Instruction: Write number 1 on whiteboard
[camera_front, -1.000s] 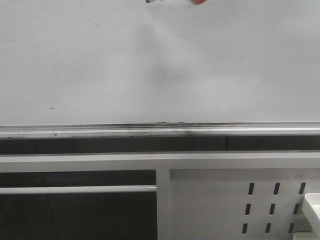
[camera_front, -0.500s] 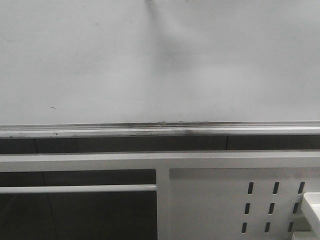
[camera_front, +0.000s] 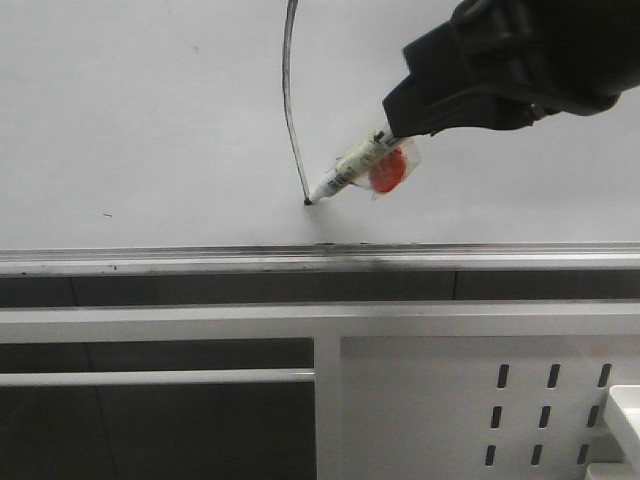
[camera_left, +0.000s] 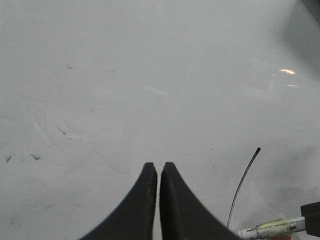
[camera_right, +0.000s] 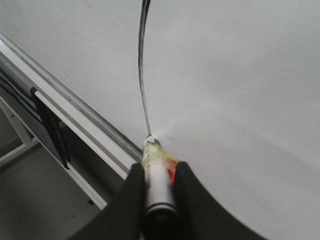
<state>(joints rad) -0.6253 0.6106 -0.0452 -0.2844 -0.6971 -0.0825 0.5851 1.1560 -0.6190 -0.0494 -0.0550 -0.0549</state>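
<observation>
The whiteboard (camera_front: 150, 120) fills the upper front view. On it runs the number 1 (camera_front: 288, 100), a long thin dark stroke that curves slightly and ends in a dot. My right gripper (camera_front: 397, 125) reaches in from the upper right, shut on a white marker (camera_front: 345, 175) with a red patch. The marker's tip touches the stroke's lower end. In the right wrist view the right gripper (camera_right: 159, 172) clamps the marker (camera_right: 156, 185) below the stroke (camera_right: 141, 60). My left gripper (camera_left: 158, 167) is shut and holds nothing, facing the board (camera_left: 150, 75), with the stroke (camera_left: 242, 185) off to one side.
A silver ledge (camera_front: 200, 260) runs along the board's bottom edge. Below it stand white frame bars (camera_front: 150, 378) and a white perforated panel (camera_front: 420, 400). A small dark speck (camera_front: 104, 215) marks the board at lower left. A white tray corner (camera_front: 625, 410) shows at the lower right.
The board showed no stroke before and the marker was only at the top edge, then out of view. Now the right gripper has come down with the marker and the long stroke is on the board.
</observation>
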